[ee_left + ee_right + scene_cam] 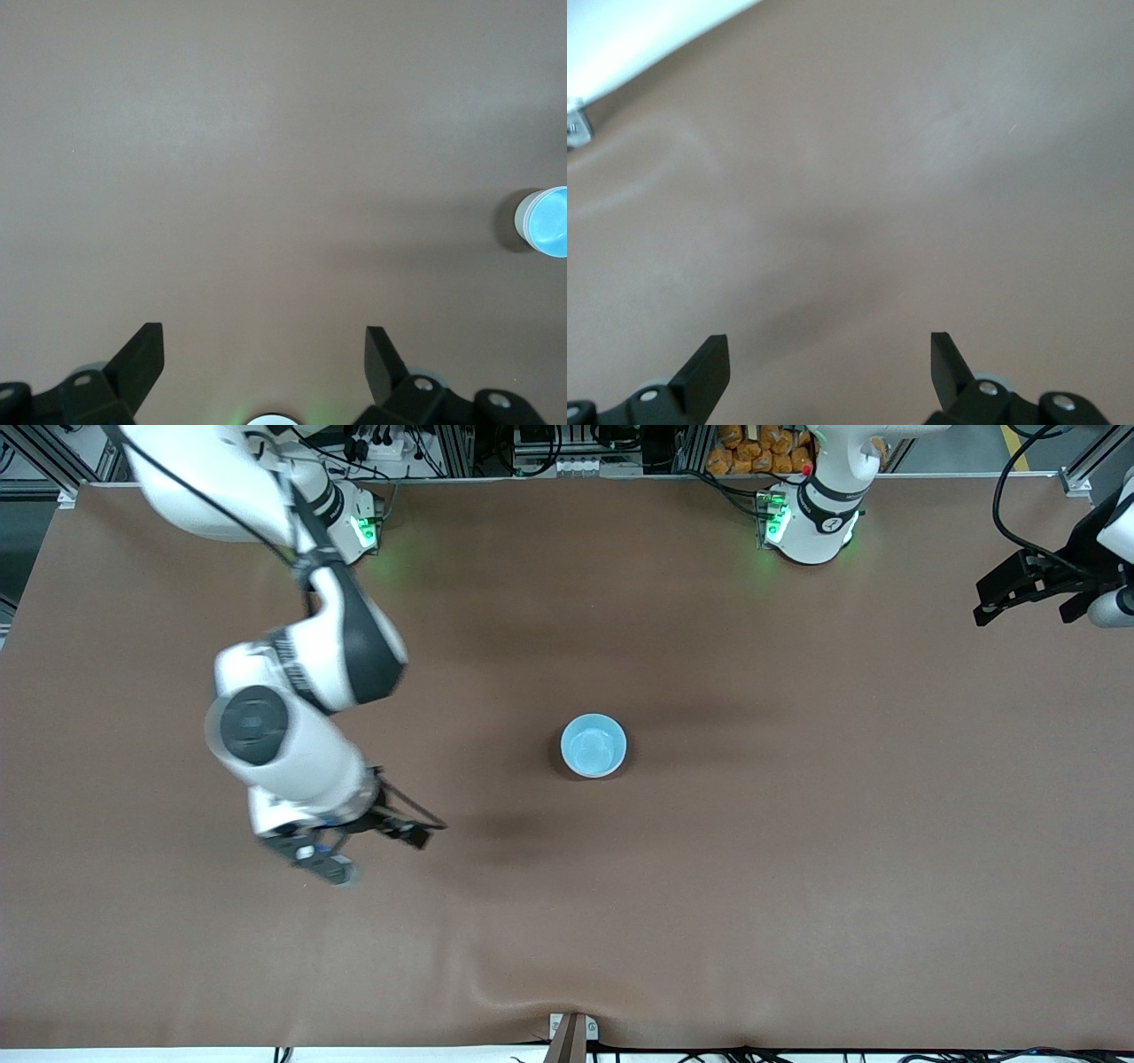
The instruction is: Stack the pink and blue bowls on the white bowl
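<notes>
- Brown surface (709, 886) in the front view carries the blue bowl (594, 745) near its middle, stacked, with nothing close around it. The right claw (372, 850) hangs over bare surface toward the right arm's end; the left claw (1028, 598) waits at the left arm's end.
- Left wrist view: left claw (264, 350) spread wide, empty; white-rimmed blue bowl (545, 221) well apart.
- Right wrist view: right claw (829, 352) spread wide, empty, over bare surface (859, 177).

Blue bowl (594, 745) upright, topmost in stack mid-table; whitish wall beneath rim; pink hidden.
</notes>
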